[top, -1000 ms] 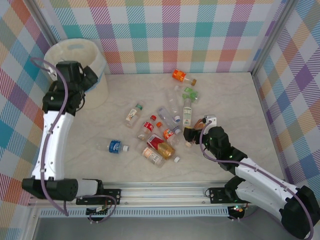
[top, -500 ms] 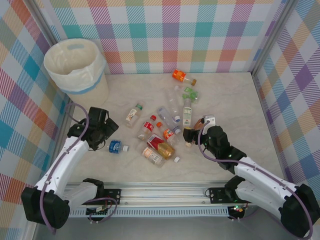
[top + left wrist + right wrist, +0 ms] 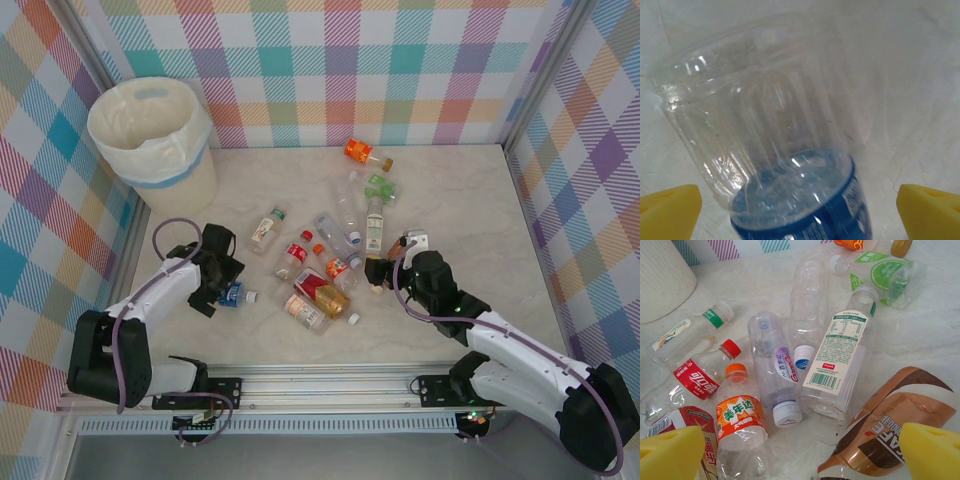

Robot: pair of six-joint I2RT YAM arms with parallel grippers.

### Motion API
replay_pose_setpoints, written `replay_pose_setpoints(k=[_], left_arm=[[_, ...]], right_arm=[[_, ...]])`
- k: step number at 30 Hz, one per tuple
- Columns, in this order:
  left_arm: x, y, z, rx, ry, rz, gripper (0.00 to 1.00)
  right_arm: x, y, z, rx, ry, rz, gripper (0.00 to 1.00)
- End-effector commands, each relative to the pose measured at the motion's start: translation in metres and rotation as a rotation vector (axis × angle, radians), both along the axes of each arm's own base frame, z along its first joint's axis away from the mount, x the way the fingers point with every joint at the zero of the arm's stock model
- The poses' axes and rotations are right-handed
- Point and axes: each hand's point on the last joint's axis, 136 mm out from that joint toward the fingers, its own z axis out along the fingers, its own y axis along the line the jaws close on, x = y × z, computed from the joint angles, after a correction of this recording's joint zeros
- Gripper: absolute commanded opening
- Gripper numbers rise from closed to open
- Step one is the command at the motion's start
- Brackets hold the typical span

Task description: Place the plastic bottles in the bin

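Several plastic bottles [image 3: 335, 232] lie scattered on the marble tabletop. Left of the pile, apart from it, lies a blue-labelled bottle [image 3: 232, 293]. My left gripper [image 3: 216, 283] is low at its base end and open. In the left wrist view that blue-labelled bottle [image 3: 790, 150] lies between the yellow fingertips [image 3: 670, 210], neither touching it. My right gripper [image 3: 378, 270] is open at the pile's right edge; its wrist view shows an orange-labelled bottle [image 3: 737, 420] and a brown coffee bottle [image 3: 890, 435] just ahead. The bin [image 3: 150, 125] stands far left.
An orange bottle [image 3: 358, 151] and a green-labelled one [image 3: 380, 186] lie farther back. Checked walls close the table on three sides. The bin wall [image 3: 662, 275] appears at the top left of the right wrist view. A metal rail [image 3: 320, 385] runs along the near edge.
My left arm has swung down from over the bin to the table and reached the blue-labelled bottle. The right arm has barely moved. Both grippers stayed open.
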Motion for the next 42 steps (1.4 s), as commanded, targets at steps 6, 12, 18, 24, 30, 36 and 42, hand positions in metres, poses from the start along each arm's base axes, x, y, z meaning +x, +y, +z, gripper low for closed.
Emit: replay_pose_setpoints(k=[6, 12, 18, 24, 30, 36, 42], left_arm=[[0.017, 0.005, -0.025, -0.024, -0.135, 0.057, 0.95], [0.025, 0.004, -0.035, -0.030, -0.159, -0.049, 0.83], [0.031, 0.000, -0.037, -0.026, -0.142, -0.136, 0.69], [0.042, -0.002, -0.021, -0.007, -0.182, -0.208, 0.62], [0.077, -0.030, 0.037, -0.071, -0.440, -0.379, 0.60], [0.097, -0.040, 0.128, -0.034, -0.739, -0.486, 0.57], [0.117, -0.047, 0.234, 0.054, -0.974, -0.589, 0.57]], right_arm=[[0.003, 0.003, 0.019, 0.040, -0.019, -0.004, 1.00], [0.004, 0.002, 0.019, 0.035, -0.021, -0.010, 1.00], [0.006, 0.006, 0.018, 0.038, -0.019, -0.002, 1.00], [0.008, 0.010, 0.018, 0.044, -0.011, 0.004, 1.00], [0.012, 0.012, 0.021, 0.052, -0.020, 0.004, 1.00], [0.018, 0.015, 0.026, 0.088, -0.036, -0.014, 0.99], [0.024, 0.021, 0.029, 0.121, -0.036, -0.019, 1.00]])
